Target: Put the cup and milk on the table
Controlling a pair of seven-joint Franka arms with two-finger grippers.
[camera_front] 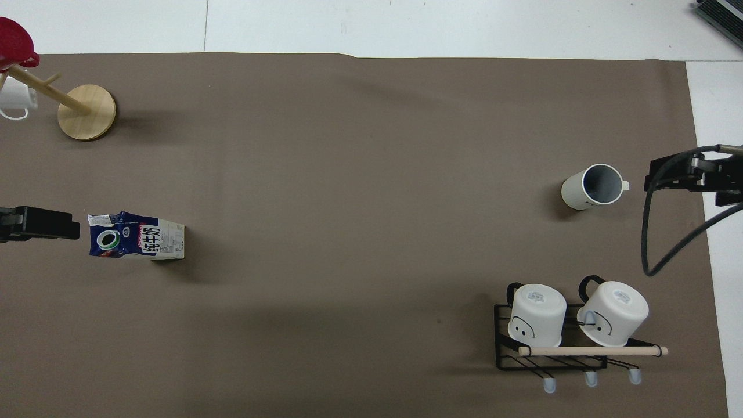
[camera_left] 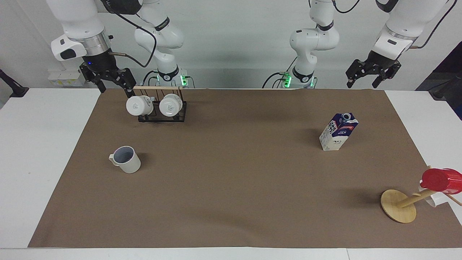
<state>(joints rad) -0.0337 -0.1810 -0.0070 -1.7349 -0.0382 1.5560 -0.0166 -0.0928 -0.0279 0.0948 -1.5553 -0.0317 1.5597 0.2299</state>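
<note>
Both arms raised, nothing held. Left pincer (camera_left: pixel 371 74), fingers apart, hangs over the mat's edge at the left arm's end; right pincer (camera_left: pixel 108 77), fingers apart, hangs high at the cup's end of the mat. The cup (camera_left: pixel 125 159) and the milk (camera_left: pixel 338 131) each stand upright on the tabletop (camera_left: pixel 43 151), well apart. Judgement: both look already placed; a clean finish keeps each pincer high, away from rack and carton.

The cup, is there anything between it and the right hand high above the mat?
Nothing visible blocks it. The cup stands alone on the brown mat, farther from the robots than the mug rack. The open right hand hangs high at the cup's end of the mat.
</note>
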